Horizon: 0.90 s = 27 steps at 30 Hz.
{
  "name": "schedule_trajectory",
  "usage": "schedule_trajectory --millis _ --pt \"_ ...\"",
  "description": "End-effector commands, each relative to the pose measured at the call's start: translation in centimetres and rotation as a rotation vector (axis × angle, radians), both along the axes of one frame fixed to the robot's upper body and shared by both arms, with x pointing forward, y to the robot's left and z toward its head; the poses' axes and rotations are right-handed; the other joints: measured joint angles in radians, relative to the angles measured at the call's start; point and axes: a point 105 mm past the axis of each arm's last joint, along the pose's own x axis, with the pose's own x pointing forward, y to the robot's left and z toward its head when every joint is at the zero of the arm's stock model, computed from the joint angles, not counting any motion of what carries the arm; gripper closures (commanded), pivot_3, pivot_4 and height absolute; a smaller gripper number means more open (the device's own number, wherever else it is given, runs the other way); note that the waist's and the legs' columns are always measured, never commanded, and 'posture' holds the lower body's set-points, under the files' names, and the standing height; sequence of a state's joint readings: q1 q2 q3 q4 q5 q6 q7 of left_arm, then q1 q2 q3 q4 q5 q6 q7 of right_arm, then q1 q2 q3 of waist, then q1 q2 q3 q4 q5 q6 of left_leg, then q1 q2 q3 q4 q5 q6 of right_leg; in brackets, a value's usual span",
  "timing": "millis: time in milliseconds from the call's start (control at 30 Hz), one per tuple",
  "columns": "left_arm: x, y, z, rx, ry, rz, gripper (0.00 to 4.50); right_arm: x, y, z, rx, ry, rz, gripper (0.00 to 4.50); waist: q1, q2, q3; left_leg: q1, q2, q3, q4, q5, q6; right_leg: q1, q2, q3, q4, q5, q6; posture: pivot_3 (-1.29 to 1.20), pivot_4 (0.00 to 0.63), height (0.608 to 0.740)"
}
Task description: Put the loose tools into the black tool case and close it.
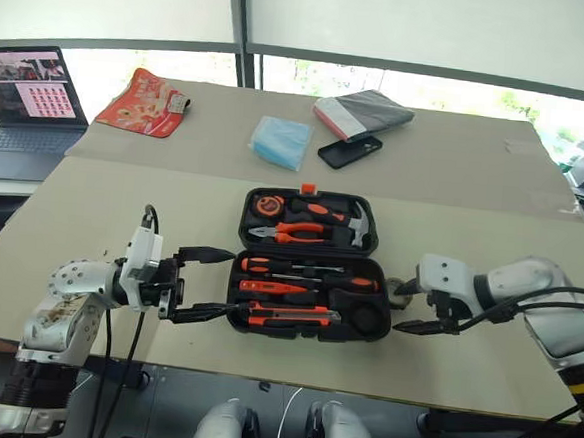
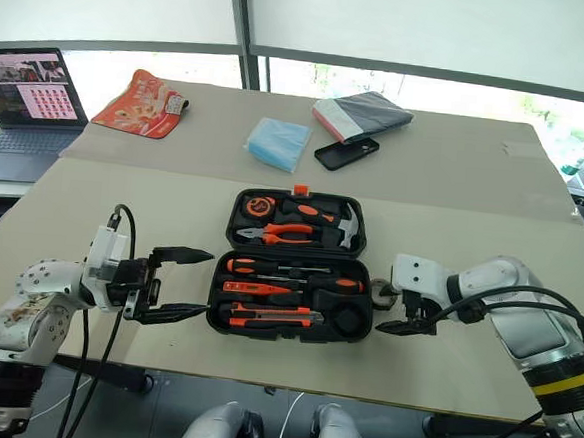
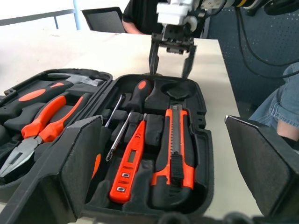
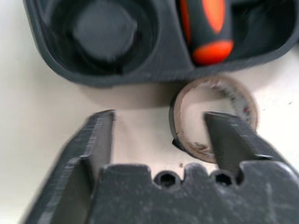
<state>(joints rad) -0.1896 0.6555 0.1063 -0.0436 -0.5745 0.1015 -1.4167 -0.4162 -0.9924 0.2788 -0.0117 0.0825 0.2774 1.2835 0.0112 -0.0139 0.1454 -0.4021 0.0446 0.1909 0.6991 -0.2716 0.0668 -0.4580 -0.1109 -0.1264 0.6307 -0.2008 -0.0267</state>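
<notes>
The black tool case [image 1: 374, 221] lies open on the table. Its near half holds two orange-and-black screwdrivers [image 1: 308, 271], a slim orange voltage tester [image 3: 128, 163] and the utility knife [image 3: 175, 149]. The greyish tape ring [image 4: 247, 105] lies flat on the table just off the case's right side. My right gripper [image 4: 161, 119] points down over it, open, with one finger inside the ring and the other outside. My left gripper [image 1: 225, 285] is level at the case's left side, open wide and empty.
Pliers [image 1: 291, 233], a hammer [image 1: 357, 224] and a tape measure [image 1: 266, 205] fill the case's far half. Behind it lie a phone [image 1: 349, 151], a blue packet [image 1: 280, 141], a grey pouch [image 1: 362, 114] and an orange pouch [image 1: 145, 100]. A laptop [image 1: 25, 100] stands far left.
</notes>
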Motion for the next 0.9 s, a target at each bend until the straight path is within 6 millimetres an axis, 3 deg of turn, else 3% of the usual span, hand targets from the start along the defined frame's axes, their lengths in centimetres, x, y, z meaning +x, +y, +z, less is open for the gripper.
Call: schedule_trajectory --millis 33,200,367,467,567,700,900 --pt "-0.2 -0.2 0.1 0.007 -0.033 -0.034 0.00 0.4 0.1 0.2 -0.013 -0.039 0.037 2.73 -0.001 0.000 0.000 0.000 0.000 0.000 0.000 -0.001 -0.002 0.000 0.000 0.000 0.000 0.000 0.000 0.00 0.150 0.740" --pt "-0.6 -0.8 -0.2 0.017 -0.033 -0.079 0.00 0.2 -0.7 1.3 -0.027 -0.049 0.049 4.41 -0.003 0.000 0.000 0.002 0.000 0.000 0.001 0.000 -0.002 0.001 0.000 0.001 0.001 0.001 -0.001 0.00 0.150 0.740" --pt "-0.7 -1.0 -0.2 0.019 -0.032 -0.099 0.00 -0.5 -1.2 3.2 -0.030 -0.049 0.086 4.46 -0.001 0.000 0.000 0.001 0.000 0.000 0.000 0.001 0.000 0.000 0.000 0.001 0.001 0.001 -0.001 0.00 0.150 0.740" --pt "-0.7 -1.1 -0.2 0.021 -0.030 -0.104 0.00 -1.9 1.9 5.6 0.085 0.003 0.167 4.46 -0.003 0.000 0.000 0.001 0.001 0.000 0.000 0.001 0.001 0.000 0.001 0.001 0.000 0.001 -0.001 0.00 0.150 0.740" --pt "-0.7 -1.2 -0.2 0.023 -0.030 -0.108 0.00 -3.2 4.7 6.5 0.168 0.071 0.226 4.46 -0.012 0.000 0.000 0.001 0.002 0.000 0.000 0.001 0.001 0.000 0.001 0.000 0.000 0.002 -0.003 0.00 0.150 0.740" --pt "-0.8 -1.5 -0.1 0.031 -0.031 -0.123 0.00 -3.5 7.1 5.8 0.185 0.129 0.206 4.46 -0.010 0.000 0.000 0.001 0.003 -0.001 0.000 0.001 0.000 0.000 0.001 0.000 0.000 0.003 -0.004 0.00 0.150 0.740" --pt "-0.9 -1.7 0.0 0.044 -0.038 -0.127 0.00 -3.8 6.8 2.7 0.065 0.195 0.101 4.46 -0.001 0.000 0.000 -0.002 0.002 -0.001 0.003 -0.002 -0.003 -0.001 0.000 -0.001 0.000 0.004 -0.004 0.00 0.150 0.740"
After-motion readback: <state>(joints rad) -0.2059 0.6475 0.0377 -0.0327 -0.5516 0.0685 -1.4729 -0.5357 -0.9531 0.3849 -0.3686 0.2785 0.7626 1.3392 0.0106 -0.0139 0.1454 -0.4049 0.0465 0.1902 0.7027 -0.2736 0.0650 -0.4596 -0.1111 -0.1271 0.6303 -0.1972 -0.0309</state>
